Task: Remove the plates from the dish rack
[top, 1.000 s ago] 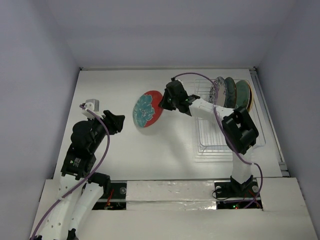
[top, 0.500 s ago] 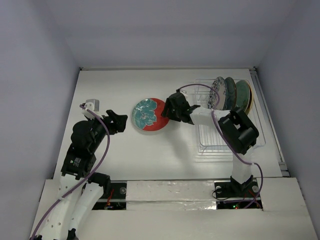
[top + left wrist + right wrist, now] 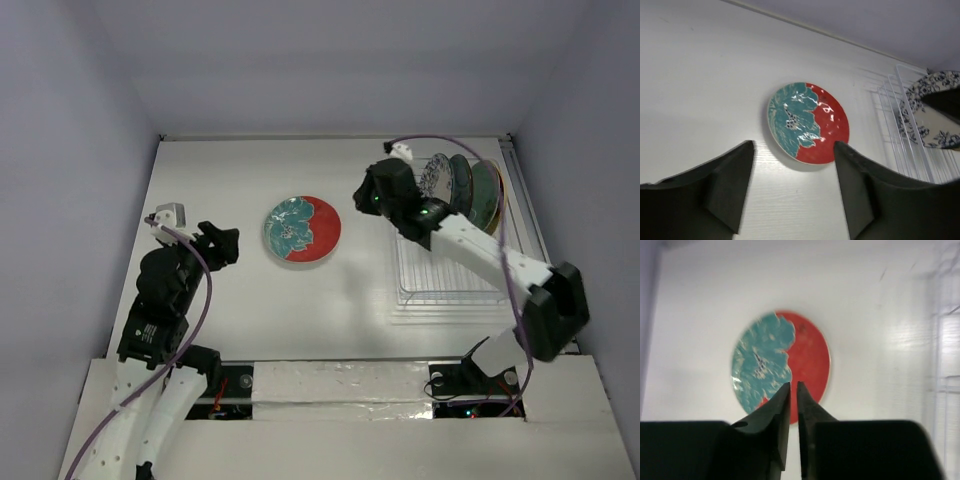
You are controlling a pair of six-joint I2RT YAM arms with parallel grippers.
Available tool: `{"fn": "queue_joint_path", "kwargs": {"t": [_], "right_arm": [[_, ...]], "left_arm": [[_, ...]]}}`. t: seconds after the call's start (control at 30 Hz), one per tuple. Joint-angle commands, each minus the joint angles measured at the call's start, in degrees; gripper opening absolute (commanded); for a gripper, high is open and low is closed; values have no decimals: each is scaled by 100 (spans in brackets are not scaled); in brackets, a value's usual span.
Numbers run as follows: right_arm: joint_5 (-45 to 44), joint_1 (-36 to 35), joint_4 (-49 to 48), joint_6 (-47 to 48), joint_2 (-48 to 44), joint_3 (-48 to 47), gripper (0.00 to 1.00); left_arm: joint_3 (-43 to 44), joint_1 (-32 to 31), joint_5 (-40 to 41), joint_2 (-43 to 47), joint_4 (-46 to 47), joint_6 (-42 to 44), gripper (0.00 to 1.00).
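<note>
Right gripper (image 3: 385, 190) hovered by the dish rack (image 3: 440, 285) from above, remaining plates (image 3: 462, 185) upright in it, floral plate (image 3: 301, 230) flat on the surface (image 3: 220, 170). Left wrist cam: left gripper (image 3: 793, 147) gaped wide, empty. Right wrist cam: jaws nearly together, empty. Going in like that could've bumped neighbouring plates over, imo.

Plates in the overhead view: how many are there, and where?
5. The teal-and-red plate lies flat on the table. Four stand on edge in the dish rack: patterned plate, dark teal plate, pale green plate, tan plate. They overlap, so another could be hidden.
</note>
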State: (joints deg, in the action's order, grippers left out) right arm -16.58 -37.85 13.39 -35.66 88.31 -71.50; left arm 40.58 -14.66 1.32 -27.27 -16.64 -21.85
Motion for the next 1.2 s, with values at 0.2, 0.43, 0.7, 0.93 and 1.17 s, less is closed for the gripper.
{"fn": "queue_joint_path", "kwargs": {"t": [0.2, 0.43, 0.7, 0.93, 1.17], "right_arm": [[-1558, 1103, 1622, 885, -1676, -188, 6], [-1885, 1622, 2238, 1184, -1510, -426, 60], [-2077, 1929, 2274, 1263, -800, -663, 53], [-2051, 2167, 2124, 1412, 35, -882, 46], [-2473, 2167, 2326, 1606, 161, -1278, 17]], "left_arm": [[416, -20, 1062, 116, -225, -21, 15], [284, -73, 1195, 46, -208, -92, 12], [249, -73, 1178, 28, -181, -101, 29], [223, -73, 1089, 28, -129, -74, 36], [231, -73, 1081, 37, -120, -57, 36]]}}
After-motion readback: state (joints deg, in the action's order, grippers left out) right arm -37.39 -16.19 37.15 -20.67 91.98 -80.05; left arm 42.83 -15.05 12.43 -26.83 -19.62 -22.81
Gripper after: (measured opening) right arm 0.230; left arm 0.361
